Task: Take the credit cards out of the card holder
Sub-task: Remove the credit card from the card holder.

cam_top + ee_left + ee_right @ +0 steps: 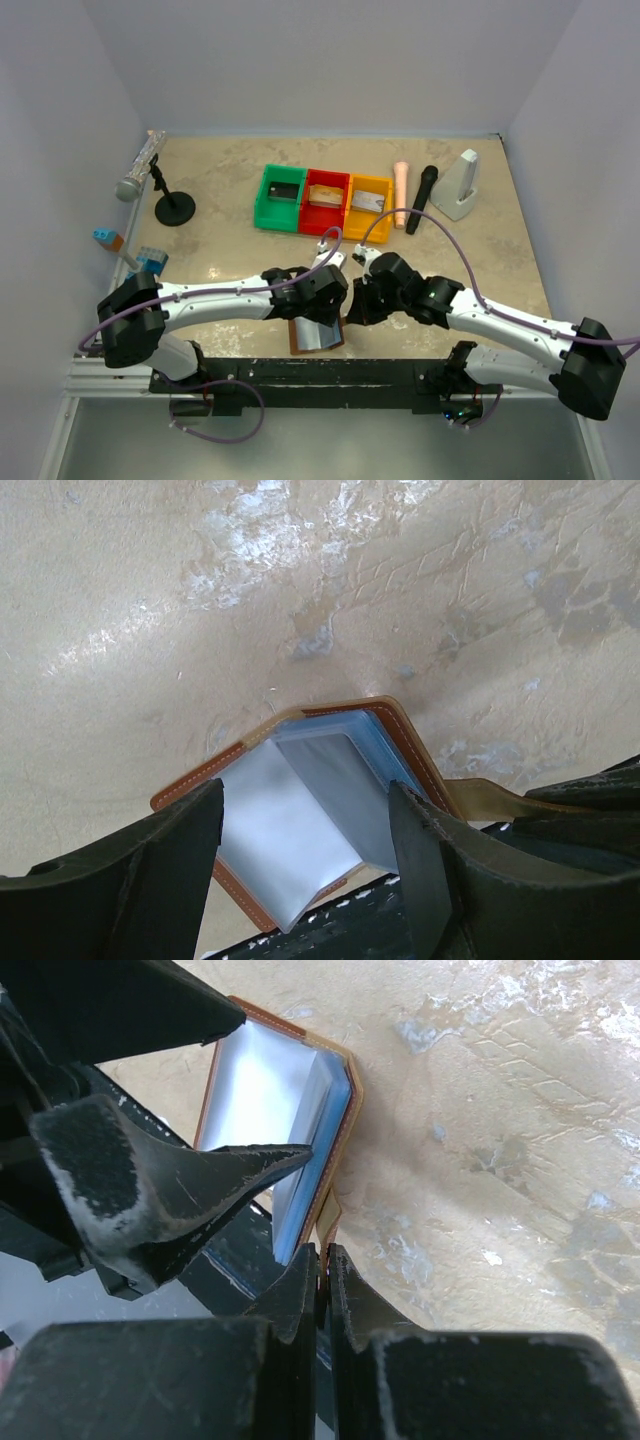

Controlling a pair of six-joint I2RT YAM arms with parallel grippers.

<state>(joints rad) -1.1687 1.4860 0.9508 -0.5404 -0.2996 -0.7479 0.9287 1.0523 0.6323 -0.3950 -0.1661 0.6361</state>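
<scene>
Bins green, red, yellow each hold one card; card holder held open above beige desk, left fingers wide above it, right fingers pinched tight on its tan edge.

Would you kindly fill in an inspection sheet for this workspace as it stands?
Surface: beige marbled table.
Job's things: card holder open above the near edge; credit cards, one each in green bin, red bin, yellow bin.
Clutter: microphone on stand, pink cylinder, black stick, white wedge, blue blocks.
Claws: left claw open over the holder's lining; right claw shut on the holder's tan tab.
Cables: purple cables loop along both arms.
Surroundings: plain white walls.
</scene>
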